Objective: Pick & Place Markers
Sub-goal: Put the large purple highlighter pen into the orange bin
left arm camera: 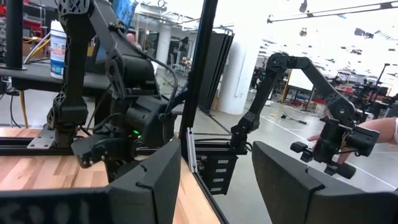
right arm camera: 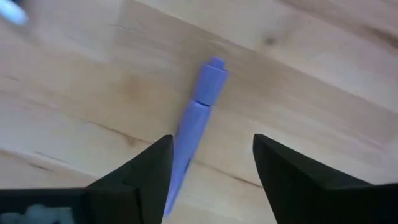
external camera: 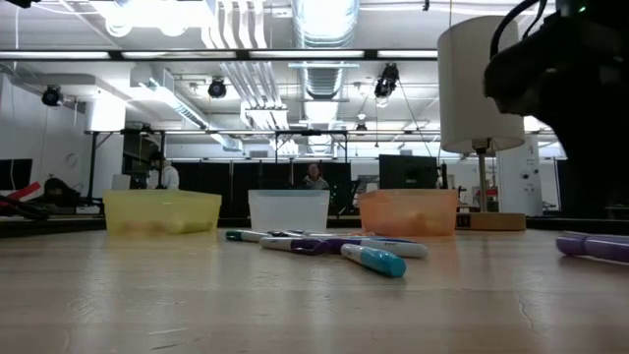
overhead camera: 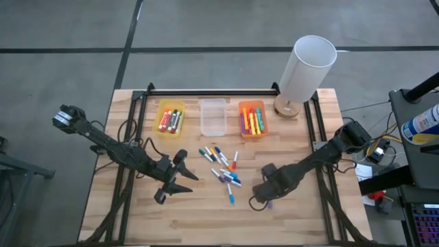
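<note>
Several markers point(overhead camera: 223, 168) in many colours lie scattered flat on the wooden table's middle; they also show in the low view, a teal-capped one point(external camera: 373, 261) nearest. More markers stand in the yellow bin point(overhead camera: 169, 118) and the orange bin point(overhead camera: 252, 119). A purple marker point(right arm camera: 200, 115) lies flat on the table, apart from the pile, under my right gripper point(right arm camera: 211, 168). That gripper point(overhead camera: 266, 195) is open, points down, and its fingers stand on either side of the marker's lower part. My left gripper point(overhead camera: 191, 182) is open, left of the pile, level and pointing toward the table's right.
A clear bin point(overhead camera: 213, 116) sits between the yellow and orange bins along the far side. A white-shaded lamp point(overhead camera: 305, 72) stands at the far right corner. Black rails point(overhead camera: 206, 92) frame the table. Bare wood lies along the near edge point(overhead camera: 219, 230).
</note>
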You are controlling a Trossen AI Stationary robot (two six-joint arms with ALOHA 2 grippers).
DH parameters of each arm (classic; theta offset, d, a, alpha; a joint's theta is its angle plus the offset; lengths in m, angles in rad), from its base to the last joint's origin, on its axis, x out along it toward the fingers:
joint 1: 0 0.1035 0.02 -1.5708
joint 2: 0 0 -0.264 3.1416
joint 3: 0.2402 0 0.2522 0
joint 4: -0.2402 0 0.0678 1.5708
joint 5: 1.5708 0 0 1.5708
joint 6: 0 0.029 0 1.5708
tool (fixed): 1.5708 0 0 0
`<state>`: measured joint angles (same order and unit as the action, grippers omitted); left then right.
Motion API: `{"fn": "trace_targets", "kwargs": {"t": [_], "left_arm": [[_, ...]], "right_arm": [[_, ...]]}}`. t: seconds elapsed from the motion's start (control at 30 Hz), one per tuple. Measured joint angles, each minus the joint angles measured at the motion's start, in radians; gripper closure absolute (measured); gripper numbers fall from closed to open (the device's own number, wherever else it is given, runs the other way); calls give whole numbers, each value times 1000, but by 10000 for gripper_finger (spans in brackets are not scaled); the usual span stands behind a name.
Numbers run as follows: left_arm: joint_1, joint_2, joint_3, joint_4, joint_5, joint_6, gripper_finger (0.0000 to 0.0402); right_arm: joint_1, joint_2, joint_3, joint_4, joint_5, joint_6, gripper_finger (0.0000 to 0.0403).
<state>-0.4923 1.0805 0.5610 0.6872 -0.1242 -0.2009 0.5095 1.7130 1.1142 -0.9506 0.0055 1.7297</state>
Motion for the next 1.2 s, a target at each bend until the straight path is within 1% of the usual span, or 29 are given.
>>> {"fn": "trace_targets", "kwargs": {"t": [0.1, 0.2, 0.27, 0.5, 0.6, 0.73, 0.87, 0.93, 1.1, 1.2], "left_arm": [[0, 0, 0, 0, 0, 19, 209], [0, 0, 0, 0, 0, 22, 209], [0, 0, 0, 0, 0, 23, 209], [0, 0, 0, 1, 0, 33, 209], [0, 0, 1, 3, 0, 47, 209], [0, 0, 1, 12, 0, 49, 209], [0, 0, 2, 13, 0, 77, 209], [0, 0, 2, 14, 0, 98, 209], [1, -1, 1, 13, 0, 107, 209], [1, -1, 1, 5, 0, 162, 209]], "right_arm": [[0, 0, -37, 127, 28, 15, 189], [0, 4, -76, 300, 47, 17, 192], [-2, 10, -98, 359, 47, 21, 192], [-4, 60, -111, 379, 47, 35, 193], [-14, 96, -100, 388, 20, -13, 193], [-26, 126, -49, 321, -4, -66, 201], [-36, 137, 8, 202, -6, -109, 228], [-43, 138, 15, 167, -5, -130, 246], [-60, 139, 11, 174, -6, -183, 309], [-72, 136, 1, 176, -14, -218, 346]]}}
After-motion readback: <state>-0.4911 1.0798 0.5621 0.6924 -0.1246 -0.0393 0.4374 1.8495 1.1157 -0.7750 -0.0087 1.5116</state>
